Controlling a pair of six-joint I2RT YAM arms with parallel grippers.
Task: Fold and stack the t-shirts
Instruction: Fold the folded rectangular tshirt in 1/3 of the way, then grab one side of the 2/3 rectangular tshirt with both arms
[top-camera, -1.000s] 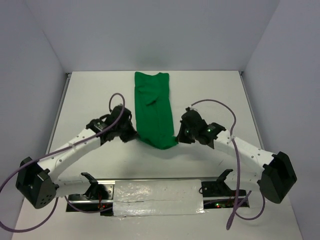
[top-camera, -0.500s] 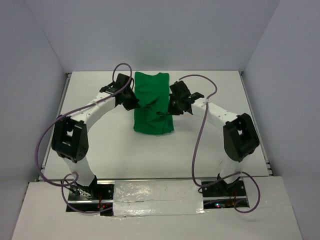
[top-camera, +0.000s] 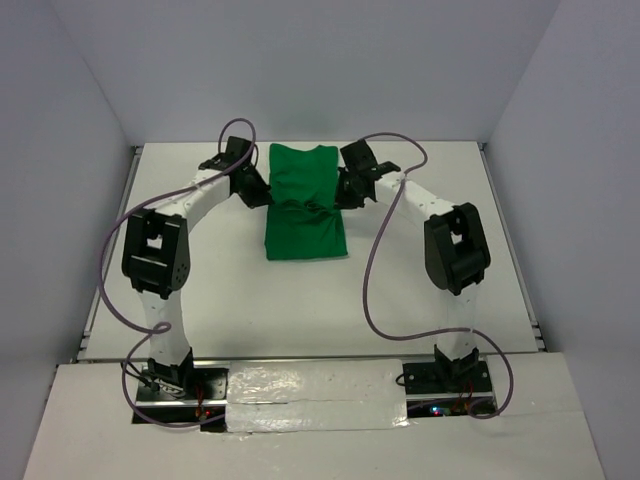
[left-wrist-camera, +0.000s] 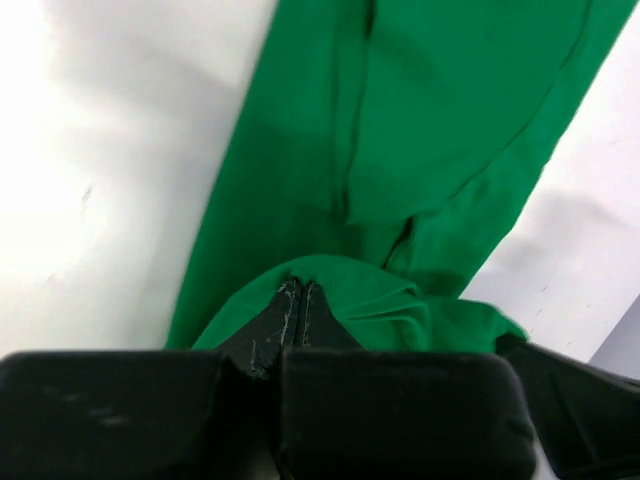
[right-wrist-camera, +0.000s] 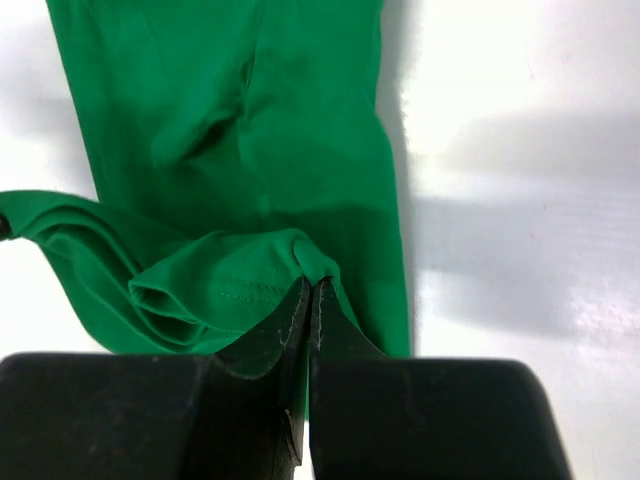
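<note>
A plain bright green t-shirt (top-camera: 306, 215) lies as a long narrow strip at the table's far middle, its near end lifted and doubled over toward the far end. My left gripper (top-camera: 268, 197) is shut on the shirt's left edge; in the left wrist view the cloth (left-wrist-camera: 420, 120) bunches over the closed left gripper (left-wrist-camera: 301, 290). My right gripper (top-camera: 338, 199) is shut on the right edge; in the right wrist view the hemmed fold (right-wrist-camera: 220, 285) drapes over the closed right gripper (right-wrist-camera: 311, 285). Both hold the fold a little above the lower layer.
The white table (top-camera: 430, 280) is bounded by grey walls on the left, back and right. The arms' purple cables (top-camera: 375, 265) loop over the table. A taped mounting bar (top-camera: 315, 395) with the arm bases runs along the near edge.
Both grippers have carried the shirt's near end away from the arm bases toward the far end, doubling the strip over itself. The arms are now stretched out far across the table.
</note>
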